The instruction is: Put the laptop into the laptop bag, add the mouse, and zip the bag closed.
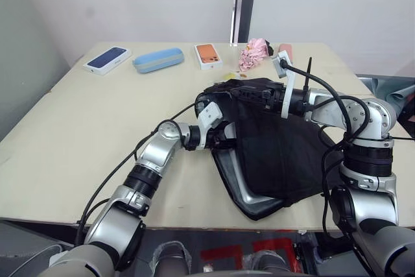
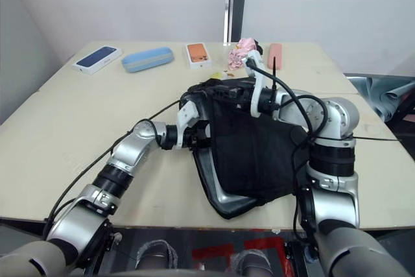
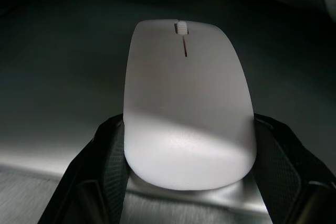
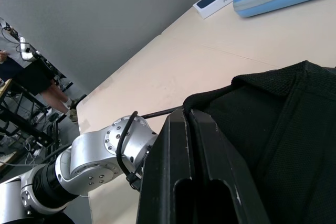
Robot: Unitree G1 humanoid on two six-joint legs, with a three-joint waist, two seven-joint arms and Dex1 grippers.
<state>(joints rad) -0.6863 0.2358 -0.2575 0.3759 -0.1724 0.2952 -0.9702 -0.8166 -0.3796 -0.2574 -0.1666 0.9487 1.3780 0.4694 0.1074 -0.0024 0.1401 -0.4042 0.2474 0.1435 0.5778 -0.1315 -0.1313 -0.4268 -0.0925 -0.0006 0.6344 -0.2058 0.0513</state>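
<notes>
The left pincer is closed on the mouse, its two black fingers pressing the white shell's rear sides, scroll wheel pointing away, with the grey metal of the laptop just beneath and black fabric overhead. From the head camera, the left arm reaches forward with the elbow bent and the forearm turned inward, its wrist entering the open side of the laptop bag. The right pincer has its fingers pressed together on the bag's upper edge, holding the fabric raised; the right arm is folded sharply at the elbow, forearm pointing across toward the left. The bag lies near the desk's front edge, the laptop's silver corner showing at its mouth.
</notes>
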